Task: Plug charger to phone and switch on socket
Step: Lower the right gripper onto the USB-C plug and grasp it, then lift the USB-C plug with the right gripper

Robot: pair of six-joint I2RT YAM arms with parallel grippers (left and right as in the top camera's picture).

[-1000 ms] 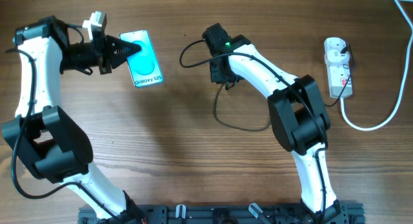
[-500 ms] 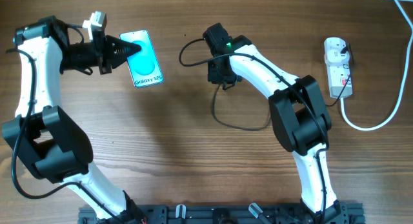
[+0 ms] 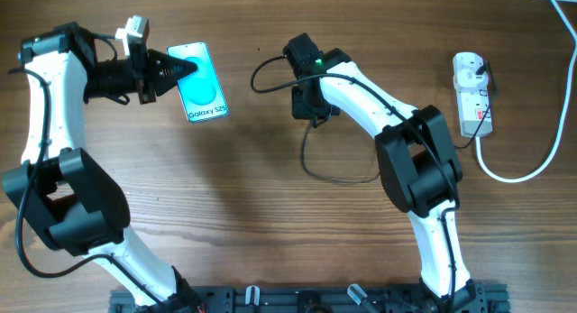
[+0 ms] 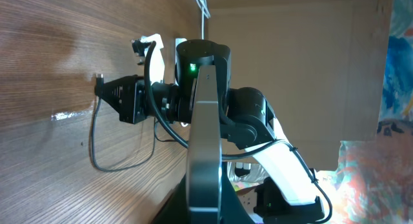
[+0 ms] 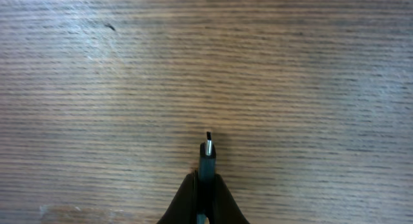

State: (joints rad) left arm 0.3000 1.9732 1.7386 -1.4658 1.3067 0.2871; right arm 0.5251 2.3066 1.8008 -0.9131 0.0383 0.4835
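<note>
Charger [image 5: 208, 150] plug is clamped in the right gripper [image 5: 206, 185], long axis along the fingers, tip pointing outward, well apart from the phone [image 3: 203, 83]. Left gripper [image 3: 185, 69] seemingly touches the phone's edge; it most likely grips it.

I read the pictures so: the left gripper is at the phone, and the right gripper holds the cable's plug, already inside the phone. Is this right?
Not quite. The plug is not in the phone: the right gripper holds it over the table, apart from the phone, as the overhead view shows. The left gripper is at the phone.
</note>
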